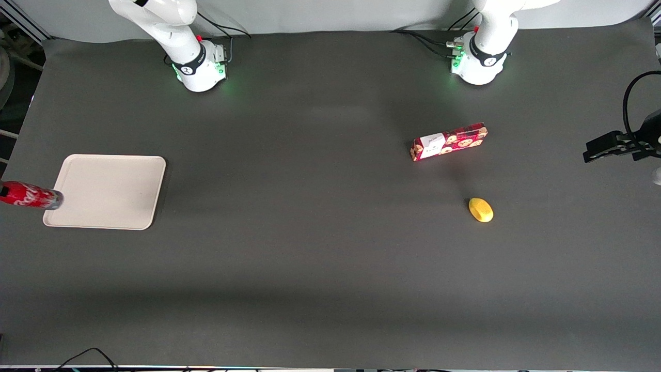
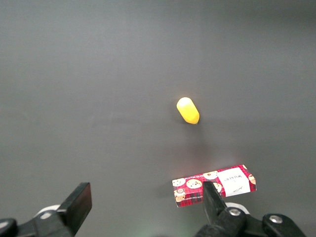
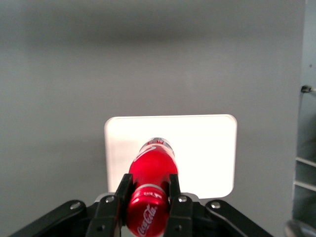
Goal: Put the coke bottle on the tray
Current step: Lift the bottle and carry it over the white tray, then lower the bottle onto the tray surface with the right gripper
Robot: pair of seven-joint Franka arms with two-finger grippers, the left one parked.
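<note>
The red coke bottle hangs cap-up in my right gripper, whose black fingers are shut on its upper part just below the cap. Its silvery base points down at the beige-white tray, which lies flat on the dark mat well below. In the front view the coke bottle shows at the working arm's end of the table, its base overlapping the rim of the tray. The gripper itself is outside the front view.
A red cookie box and a small yellow object lie toward the parked arm's end of the table. The yellow object is nearer the front camera than the box. Both also appear in the left wrist view: box, yellow object.
</note>
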